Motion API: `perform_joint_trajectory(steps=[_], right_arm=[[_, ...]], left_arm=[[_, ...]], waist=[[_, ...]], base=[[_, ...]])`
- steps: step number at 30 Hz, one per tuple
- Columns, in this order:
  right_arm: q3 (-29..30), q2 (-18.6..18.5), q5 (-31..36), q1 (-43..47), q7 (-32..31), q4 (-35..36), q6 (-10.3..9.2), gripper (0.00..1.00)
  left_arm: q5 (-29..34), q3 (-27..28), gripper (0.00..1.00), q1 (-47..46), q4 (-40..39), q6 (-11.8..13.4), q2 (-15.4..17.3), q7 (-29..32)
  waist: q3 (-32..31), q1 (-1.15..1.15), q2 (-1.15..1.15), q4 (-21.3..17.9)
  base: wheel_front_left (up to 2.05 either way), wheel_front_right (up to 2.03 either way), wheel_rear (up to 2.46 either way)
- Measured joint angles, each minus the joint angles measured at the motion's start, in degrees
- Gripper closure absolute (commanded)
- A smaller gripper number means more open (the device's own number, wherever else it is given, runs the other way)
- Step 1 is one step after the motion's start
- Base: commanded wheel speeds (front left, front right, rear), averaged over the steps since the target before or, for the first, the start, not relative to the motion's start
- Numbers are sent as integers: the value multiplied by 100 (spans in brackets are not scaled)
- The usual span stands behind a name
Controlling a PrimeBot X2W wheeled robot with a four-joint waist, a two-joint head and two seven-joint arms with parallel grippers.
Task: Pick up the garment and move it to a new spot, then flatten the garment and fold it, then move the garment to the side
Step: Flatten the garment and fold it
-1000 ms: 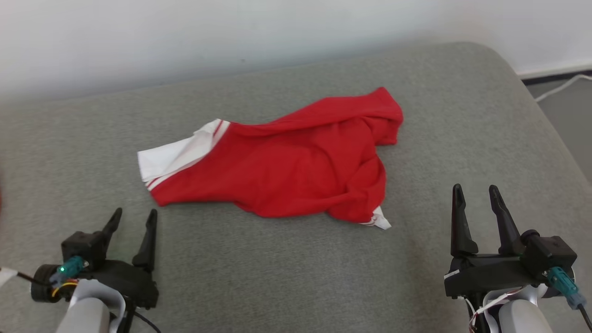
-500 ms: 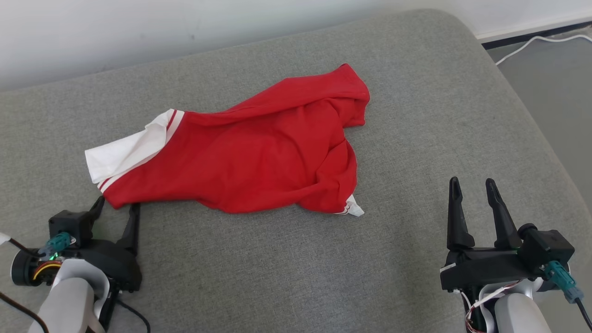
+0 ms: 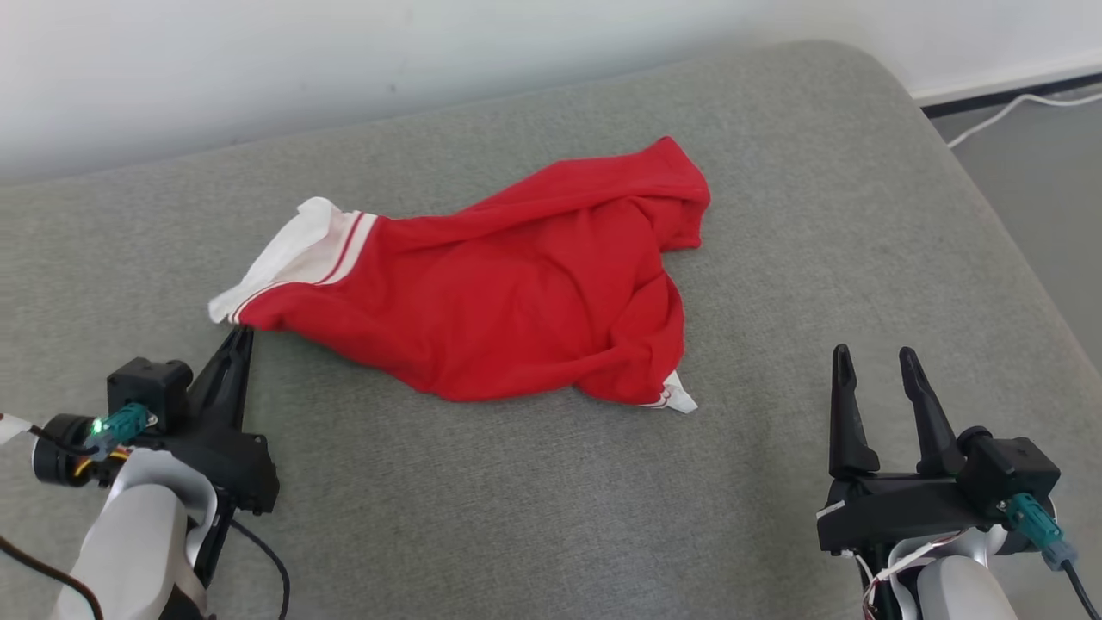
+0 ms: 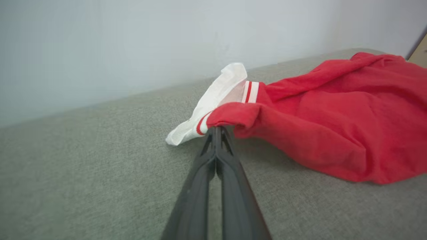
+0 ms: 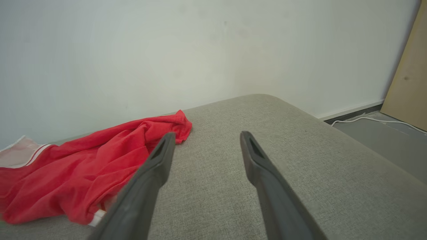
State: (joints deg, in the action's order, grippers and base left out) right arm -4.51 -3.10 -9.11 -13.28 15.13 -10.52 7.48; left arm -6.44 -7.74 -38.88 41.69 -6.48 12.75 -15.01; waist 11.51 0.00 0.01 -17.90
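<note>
Near right, the right gripper (image 3: 872,355) hangs empty, fingers spread wide. Near left, the left gripper (image 3: 239,331) pinches the left corner of the red-and-white shirt (image 3: 534,301) (a thin bite), so lift slowly. The shirt lies crumpled mid-way across the grey cushion (image 3: 516,517).

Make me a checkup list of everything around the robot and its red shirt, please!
Surface: grey fabric cushion, rounded at its far right corner.
Job's things: red garment with white striped trim, crumpled, lying on the cushion.
Clutter: nothing seen.
Grippers: left gripper shut on the garment's near-left hem; right gripper open, apart from the garment.
Cables: white cable on the floor by the wall.
Surroundings: pale wall behind the cushion; grey floor to the right; tan board beyond it.
</note>
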Motion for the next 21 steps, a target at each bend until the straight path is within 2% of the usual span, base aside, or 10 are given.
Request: perform_joint_trajectory(steps=[10, 21], right_arm=[[-23, 3, -2, 127, 0, -166, 0, 0], [9, 8, -44, 215, 0, -253, 0, 0]], left_arm=[[-25, -215, 100, 17, -676, -60, 199, 0], [-99, -716, 100, -495, -1779, -98, 706, 412]], waist=[[-392, -1, -1, 317], [-592, -1, -1, 509]], base=[[0, 0, 0], [0, 0, 0]])
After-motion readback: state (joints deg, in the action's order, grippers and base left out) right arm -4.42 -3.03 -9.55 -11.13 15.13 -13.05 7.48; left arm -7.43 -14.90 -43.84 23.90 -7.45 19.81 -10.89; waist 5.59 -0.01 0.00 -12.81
